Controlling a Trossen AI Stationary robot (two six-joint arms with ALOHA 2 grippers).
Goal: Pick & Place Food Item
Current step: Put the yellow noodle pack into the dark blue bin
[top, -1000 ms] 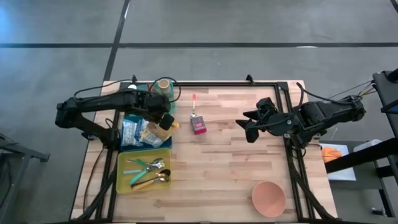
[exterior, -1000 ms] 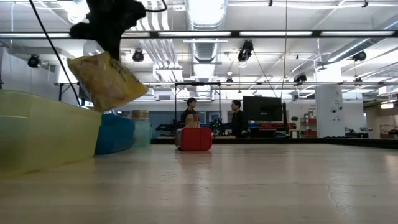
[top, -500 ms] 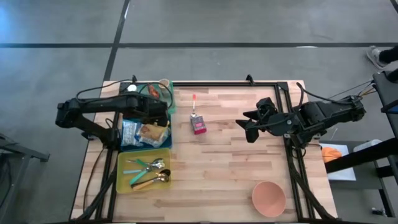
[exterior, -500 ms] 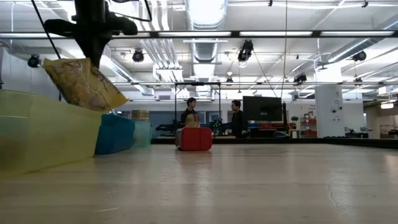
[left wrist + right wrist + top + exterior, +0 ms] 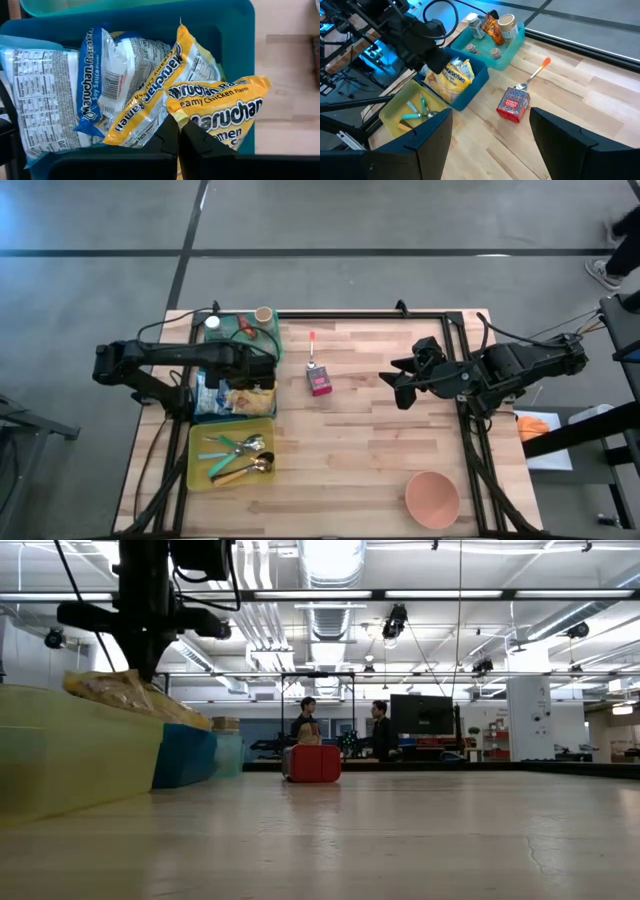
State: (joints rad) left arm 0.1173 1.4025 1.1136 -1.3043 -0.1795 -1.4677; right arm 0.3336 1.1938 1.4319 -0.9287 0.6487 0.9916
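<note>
Yellow crinkled ramen packet sits inside the blue plastic bin, pinched at one corner by the closed left gripper. Placement step; release comes next. Right gripper waits open over the table.

My left gripper sits pinched on the yellow ramen packet inside the crowded blue plastic bin. Mid-counter, only the small red carton with its orange-tipped spoon blocks passage across the wooden counter.

Ramen packets read "Maruchan Ramen", "Soy Sauce Flavor", "Creamy Chicken Flavor".
</note>
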